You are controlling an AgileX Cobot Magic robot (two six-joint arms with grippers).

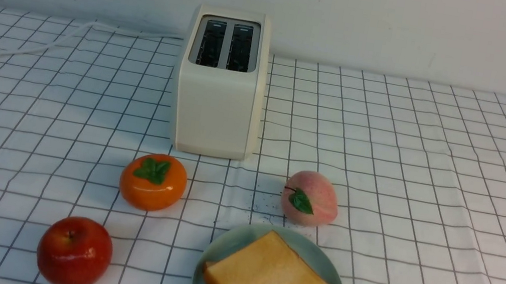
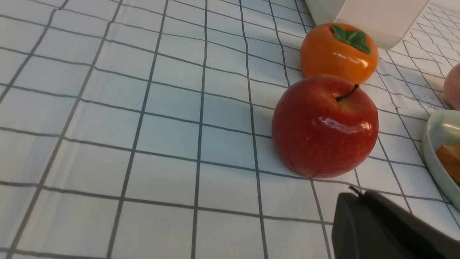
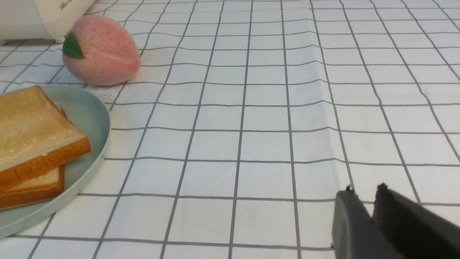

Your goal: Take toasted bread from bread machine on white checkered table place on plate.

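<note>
White checkered table (image 1: 428,190): toasted bread (image 3: 32,129) stacked on plate (image 3: 90,118), apart from jaws.

The bread machine (image 1: 220,83) stands at the back middle of the worktop (image 1: 428,190), its cord (image 1: 45,45) trailing off to the left. Before it lie a persimmon (image 1: 153,181) on the left and a peach (image 1: 310,198) on the right. The apple (image 1: 74,252) sits nearer, left of the plate (image 1: 226,247), which carries 2 stacked slices of toasted bread (image 1: 269,281).
</note>
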